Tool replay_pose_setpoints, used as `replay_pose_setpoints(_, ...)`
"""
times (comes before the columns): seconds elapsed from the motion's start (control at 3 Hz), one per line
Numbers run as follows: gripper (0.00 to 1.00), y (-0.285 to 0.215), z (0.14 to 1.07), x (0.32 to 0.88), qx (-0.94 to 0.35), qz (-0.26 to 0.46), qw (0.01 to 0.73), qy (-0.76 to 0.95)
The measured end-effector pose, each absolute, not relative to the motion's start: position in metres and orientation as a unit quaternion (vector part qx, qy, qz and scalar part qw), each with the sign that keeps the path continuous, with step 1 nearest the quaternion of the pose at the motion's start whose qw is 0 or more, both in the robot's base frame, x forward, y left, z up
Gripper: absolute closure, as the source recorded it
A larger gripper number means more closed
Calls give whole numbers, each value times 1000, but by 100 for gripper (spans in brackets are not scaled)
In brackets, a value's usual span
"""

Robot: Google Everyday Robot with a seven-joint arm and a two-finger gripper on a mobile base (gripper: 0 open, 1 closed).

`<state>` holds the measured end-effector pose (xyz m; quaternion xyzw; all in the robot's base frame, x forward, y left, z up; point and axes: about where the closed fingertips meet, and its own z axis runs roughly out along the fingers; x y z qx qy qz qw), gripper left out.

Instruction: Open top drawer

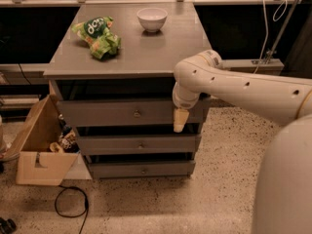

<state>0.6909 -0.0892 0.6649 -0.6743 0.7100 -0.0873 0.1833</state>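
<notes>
The grey cabinet [131, 57] has three drawers. The top drawer [97, 113] has the tallest, widest front and a small round metal knob [137, 113] at its centre. Two narrower drawers [117, 144] sit below it. My gripper [180, 121] hangs cream-coloured and pointing down in front of the right end of the top drawer's front, well right of the knob. It holds nothing that I can see. My white arm [234, 84] reaches in from the right.
A green snack bag [97, 35] and a white bowl [152, 18] lie on the cabinet top. An open cardboard box [39, 152] with items in it stands on the floor at the left. A black cable [70, 204] loops on the floor in front.
</notes>
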Motion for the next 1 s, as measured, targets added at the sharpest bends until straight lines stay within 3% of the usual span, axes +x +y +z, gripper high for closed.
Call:
replay_pose_setpoints(0.33,0,-92,632,703,-671,-78,165,719)
replay_pose_setpoints(0.67,14,-91,613,708,-670,-69,158,722)
replay_pose_setpoints(1.0,38,-91,617,708,-670,-69,158,722)
